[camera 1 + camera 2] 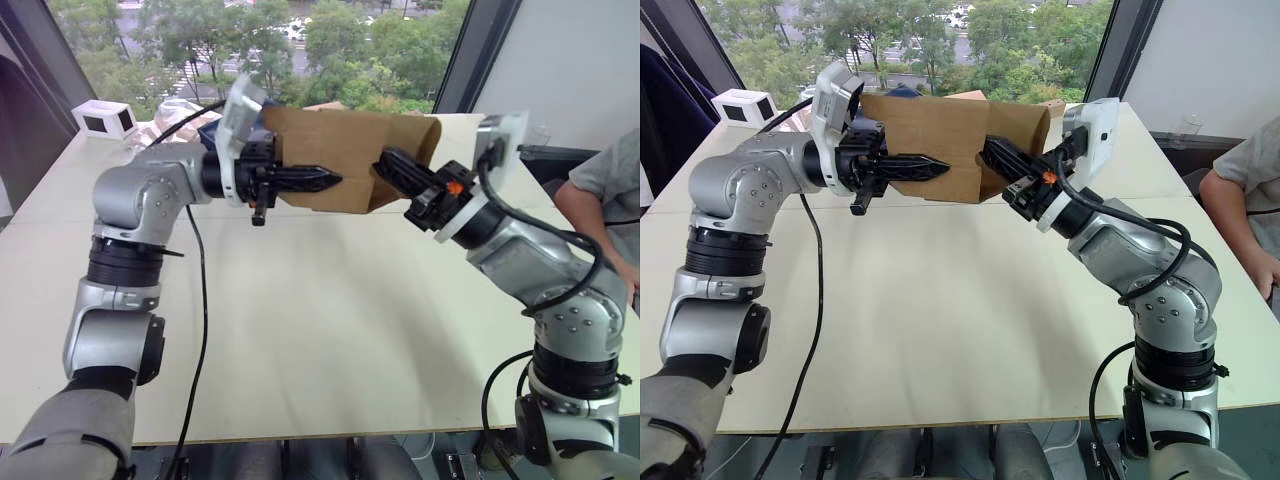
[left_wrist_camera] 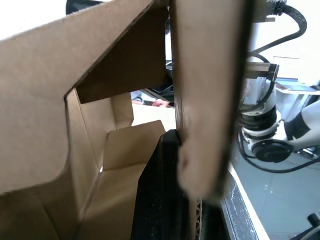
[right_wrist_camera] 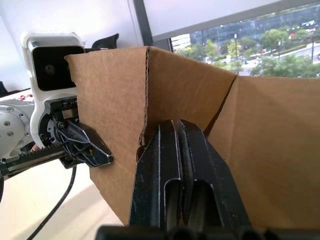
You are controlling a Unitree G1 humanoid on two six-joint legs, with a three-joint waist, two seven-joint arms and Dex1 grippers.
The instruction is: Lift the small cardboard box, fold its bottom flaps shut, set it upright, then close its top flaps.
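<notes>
Jaws of the left gripper pinch the small cardboard box (image 1: 345,150) aloft, its far flaps hidden.

Pale cream tabletop (image 1: 330,320), wide, with a seam line running across it near mid-depth. Daylight falls evenly on it, with soft shadows only.

Large window (image 1: 300,40) behind the far edge; outside, dense green treetops and a stretch of road with parked cars seen from above. Dark slanted window frame post (image 1: 478,50) at the right of the glass, another dark frame at the far left.

Plain light grey wall (image 1: 570,70) to the right of the post.

Small white box with dark panels (image 1: 105,118) sits at the far left corner of the tabletop.

A person's arm in a grey sleeve (image 1: 610,200) rests at the right edge.
</notes>
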